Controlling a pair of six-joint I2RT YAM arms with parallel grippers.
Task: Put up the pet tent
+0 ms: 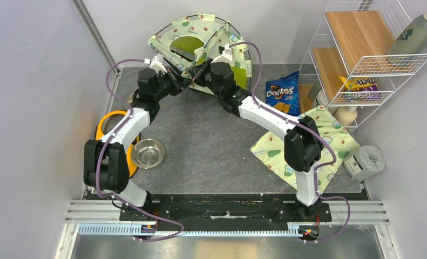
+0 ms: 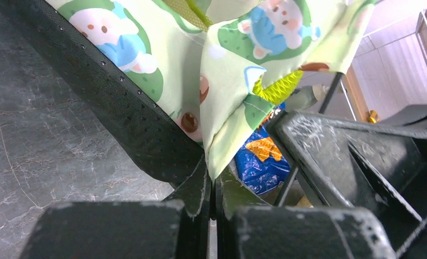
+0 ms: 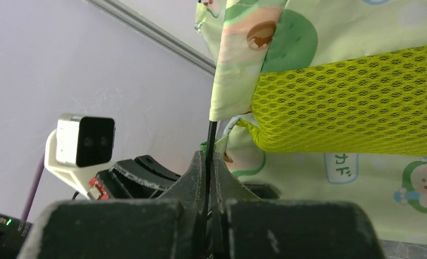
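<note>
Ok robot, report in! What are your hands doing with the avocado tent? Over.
Left gripper shut on pet tent fabric corner. Right gripper shut on its black pole. Tent tilted up at table's far edge. Doritos bag close by, not blocking.

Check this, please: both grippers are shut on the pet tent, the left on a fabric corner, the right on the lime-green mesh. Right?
Not quite. The right gripper is shut on a thin black pole of the pet tent, not the lime-green mesh; the right wrist view shows it. The left gripper does pinch a fabric corner.
</note>
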